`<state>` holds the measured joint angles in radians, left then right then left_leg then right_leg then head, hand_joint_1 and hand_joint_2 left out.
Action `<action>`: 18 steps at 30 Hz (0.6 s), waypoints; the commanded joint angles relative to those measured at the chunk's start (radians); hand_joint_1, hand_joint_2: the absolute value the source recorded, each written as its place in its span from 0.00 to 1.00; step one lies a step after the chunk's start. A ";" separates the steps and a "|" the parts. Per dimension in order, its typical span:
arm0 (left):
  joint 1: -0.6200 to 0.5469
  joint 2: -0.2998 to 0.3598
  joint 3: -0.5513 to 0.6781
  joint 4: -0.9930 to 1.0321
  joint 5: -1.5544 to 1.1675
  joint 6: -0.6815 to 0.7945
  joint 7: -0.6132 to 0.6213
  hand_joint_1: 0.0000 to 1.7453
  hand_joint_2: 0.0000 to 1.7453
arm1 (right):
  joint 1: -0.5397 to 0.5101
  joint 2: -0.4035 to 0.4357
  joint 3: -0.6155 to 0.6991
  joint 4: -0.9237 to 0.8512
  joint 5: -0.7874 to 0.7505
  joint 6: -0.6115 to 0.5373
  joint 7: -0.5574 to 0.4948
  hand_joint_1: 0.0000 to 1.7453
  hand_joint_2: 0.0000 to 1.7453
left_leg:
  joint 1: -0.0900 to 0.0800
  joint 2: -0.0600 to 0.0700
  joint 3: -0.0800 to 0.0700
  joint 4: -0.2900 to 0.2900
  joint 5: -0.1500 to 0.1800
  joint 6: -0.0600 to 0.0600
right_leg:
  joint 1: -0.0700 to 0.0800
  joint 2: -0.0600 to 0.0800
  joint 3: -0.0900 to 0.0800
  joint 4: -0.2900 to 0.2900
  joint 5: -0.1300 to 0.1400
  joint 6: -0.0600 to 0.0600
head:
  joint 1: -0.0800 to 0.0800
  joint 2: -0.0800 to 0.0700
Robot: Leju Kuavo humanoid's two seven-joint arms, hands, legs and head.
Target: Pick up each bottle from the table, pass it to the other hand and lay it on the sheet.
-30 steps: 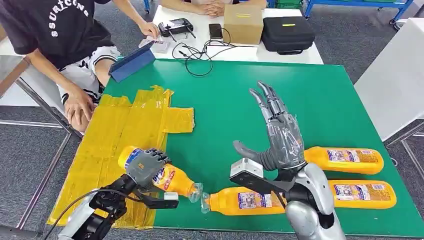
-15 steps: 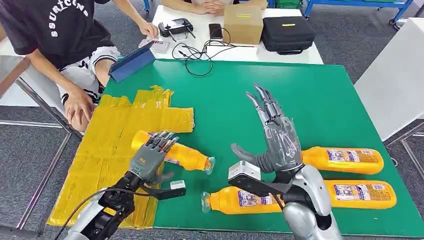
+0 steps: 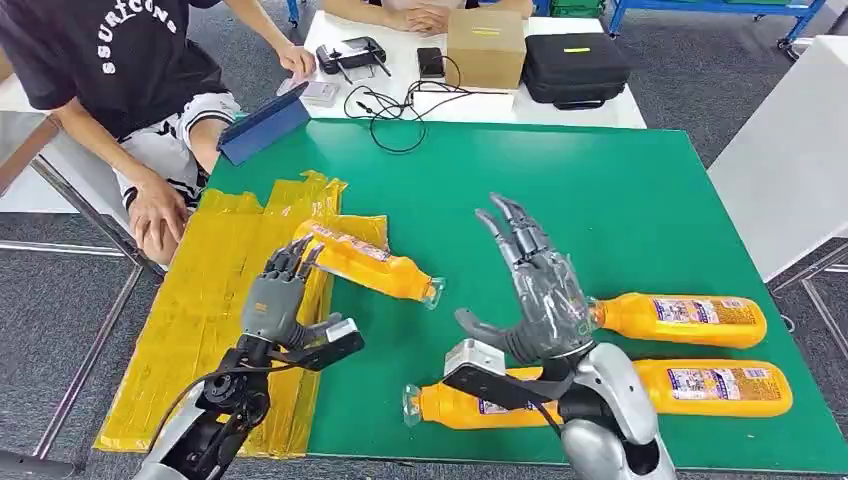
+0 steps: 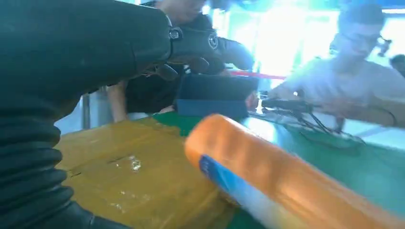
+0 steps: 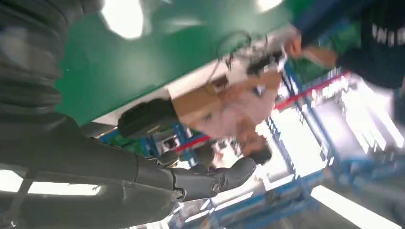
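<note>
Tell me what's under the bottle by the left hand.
The bottle lies partly on the yellow sheet, its cap end over the green table. What is beneath its body is the sheet and, toward the cap, the table.

The bottle (image 3: 366,264), gripped a second ago by the left hand (image 3: 273,300) at the sheet's (image 3: 215,290) right edge, is now released and lies toward 12 o'clock across the sheet's right edge, with the fingers opened behind it.

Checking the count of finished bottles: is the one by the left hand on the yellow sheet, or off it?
Partly on: the bottle lies on its side, base end over the yellow sheet, cap end over the green table.
</note>
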<state>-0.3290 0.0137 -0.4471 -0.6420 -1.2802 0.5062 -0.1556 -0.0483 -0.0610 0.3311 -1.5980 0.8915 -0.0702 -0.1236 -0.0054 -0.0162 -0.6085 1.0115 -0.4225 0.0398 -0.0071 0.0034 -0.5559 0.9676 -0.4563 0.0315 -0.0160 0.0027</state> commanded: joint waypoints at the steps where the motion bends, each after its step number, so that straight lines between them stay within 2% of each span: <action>1: -0.016 -0.072 0.208 -0.099 0.230 -0.028 -0.099 0.00 1.00 | 0.075 -0.267 0.211 0.095 0.159 0.282 -0.073 0.00 1.00 | 0.001 -0.003 0.006 -0.002 -0.002 -0.002 | 0.001 -0.004 0.008 -0.004 -0.002 0.000 | 0.000 0.000; 7: -0.009 -0.070 0.205 -0.108 0.231 -0.029 -0.095 0.00 1.00 | 0.074 -0.264 0.208 0.081 0.160 0.286 -0.074 0.00 1.00 | 0.000 -0.002 0.000 -0.001 -0.001 -0.001 | 0.000 -0.002 0.002 -0.001 -0.001 0.000 | 0.000 0.000; 8: -0.009 -0.070 0.205 -0.108 0.231 -0.029 -0.095 0.00 1.00 | 0.074 -0.264 0.208 0.081 0.160 0.286 -0.074 0.00 1.00 | 0.000 -0.001 0.005 -0.002 -0.003 -0.002 | 0.000 -0.002 0.007 -0.003 -0.002 -0.001 | 0.000 0.000; 10: -0.009 -0.070 0.205 -0.108 0.231 -0.029 -0.095 0.00 1.00 | 0.074 -0.264 0.208 0.081 0.160 0.286 -0.074 0.00 1.00 | 0.000 -0.002 0.001 -0.001 -0.001 -0.001 | 0.000 -0.003 0.002 -0.002 -0.001 0.000 | 0.000 0.000; 15: -0.009 -0.070 0.205 -0.108 0.231 -0.029 -0.095 0.00 1.00 | 0.074 -0.264 0.208 0.081 0.160 0.286 -0.074 0.00 1.00 | 0.000 0.000 0.005 -0.002 -0.002 -0.002 | 0.000 -0.002 0.005 -0.003 -0.001 -0.001 | 0.000 0.000; 16: -0.005 -0.074 0.216 -0.119 0.262 -0.028 -0.113 0.00 1.00 | 0.071 -0.285 0.226 0.075 0.167 0.334 -0.067 0.00 1.00 | 0.000 -0.001 0.003 -0.001 -0.001 -0.001 | 0.000 -0.002 0.003 -0.002 -0.001 0.000 | 0.000 0.000; 18: 0.025 -0.074 0.237 -0.186 0.317 -0.027 -0.126 0.00 1.00 | 0.106 -0.353 0.224 0.046 0.156 0.345 -0.048 0.00 1.00 | 0.000 -0.001 0.004 -0.001 -0.002 -0.002 | 0.000 -0.002 0.005 -0.003 -0.002 0.000 | 0.000 0.000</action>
<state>-0.3150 -0.0473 -0.2629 -0.7599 -1.0472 0.4845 -0.2533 0.0426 -0.3147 0.5077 -1.5644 1.0517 0.2128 -0.1957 -0.0058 -0.0183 -0.6089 1.0115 -0.4226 0.0401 -0.0074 0.0012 -0.5560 0.9672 -0.4563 0.0316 -0.0160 0.0027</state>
